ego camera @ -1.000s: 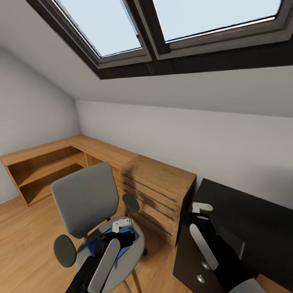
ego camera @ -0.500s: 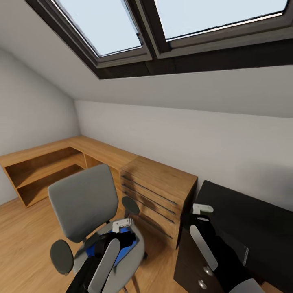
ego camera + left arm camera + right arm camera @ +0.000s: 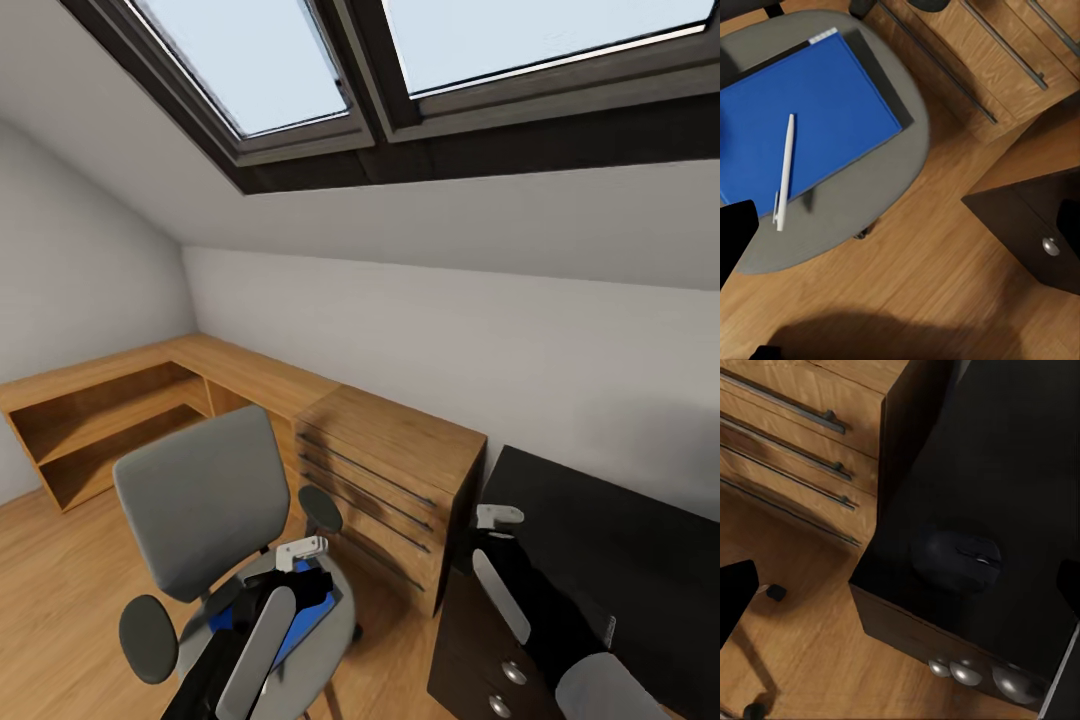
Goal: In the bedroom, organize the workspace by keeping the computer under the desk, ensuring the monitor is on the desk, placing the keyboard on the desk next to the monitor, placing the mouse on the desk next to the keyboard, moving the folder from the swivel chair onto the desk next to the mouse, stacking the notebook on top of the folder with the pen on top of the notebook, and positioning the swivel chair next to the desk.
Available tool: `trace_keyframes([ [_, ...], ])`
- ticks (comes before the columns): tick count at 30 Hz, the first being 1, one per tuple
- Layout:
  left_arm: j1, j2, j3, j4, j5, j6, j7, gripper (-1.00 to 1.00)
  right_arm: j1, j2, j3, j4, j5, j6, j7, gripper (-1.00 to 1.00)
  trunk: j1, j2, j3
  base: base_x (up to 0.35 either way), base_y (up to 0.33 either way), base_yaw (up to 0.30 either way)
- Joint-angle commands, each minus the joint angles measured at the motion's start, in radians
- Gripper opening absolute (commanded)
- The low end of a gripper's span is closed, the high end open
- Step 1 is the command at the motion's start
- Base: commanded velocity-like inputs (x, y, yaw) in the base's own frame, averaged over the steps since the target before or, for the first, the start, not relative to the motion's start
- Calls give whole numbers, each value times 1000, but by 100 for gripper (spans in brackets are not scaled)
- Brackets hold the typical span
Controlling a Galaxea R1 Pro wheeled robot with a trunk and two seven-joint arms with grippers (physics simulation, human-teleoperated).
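Observation:
The grey swivel chair (image 3: 200,500) stands on the wood floor left of the black desk (image 3: 620,560). On its seat (image 3: 870,202) lies the blue folder (image 3: 810,120) (image 3: 300,622). The white pen (image 3: 784,171) rests across the folder's edge. A dark cover, probably the notebook (image 3: 881,82), sticks out from under the folder. My left gripper (image 3: 900,225) (image 3: 300,550) hovers open above the seat. The dark mouse (image 3: 958,559) sits on the desk near its corner. Over it hangs my right gripper (image 3: 900,585) (image 3: 497,517), open and empty.
A light-wood chest of drawers (image 3: 390,470) stands between chair and desk. A low wooden shelf unit (image 3: 100,430) runs along the left wall. The desk's dark drawer unit has round silver knobs (image 3: 967,671). Skylights slope overhead.
The whole picture has shifted a little, so the camera moved. The chair sits slightly further left in view. My right forearm has risen a little in view; both grippers stay open.

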Motion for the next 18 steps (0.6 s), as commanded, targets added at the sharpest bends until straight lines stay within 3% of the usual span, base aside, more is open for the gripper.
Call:
trace_keyframes([
  [1,-1,0,-1,-1,10,1,10,100,-25,-4,4,28,-10,-3,-1,100,0,-2,-2,4,0,0],
  [8,-1,0,-1,-2,10,1,9,100,-197,-14,5,339,-3,-129,78,100,0,-2,-2,1,0,0],
  [13,-1,0,-1,-4,10,0,8,100,-267,-13,8,515,32,-244,113,100,0,-2,-2,0,0,0],
  [18,-1,0,-1,-5,10,0,7,100,-289,-13,8,596,54,-298,140,100,0,-2,-2,0,0,0],
])
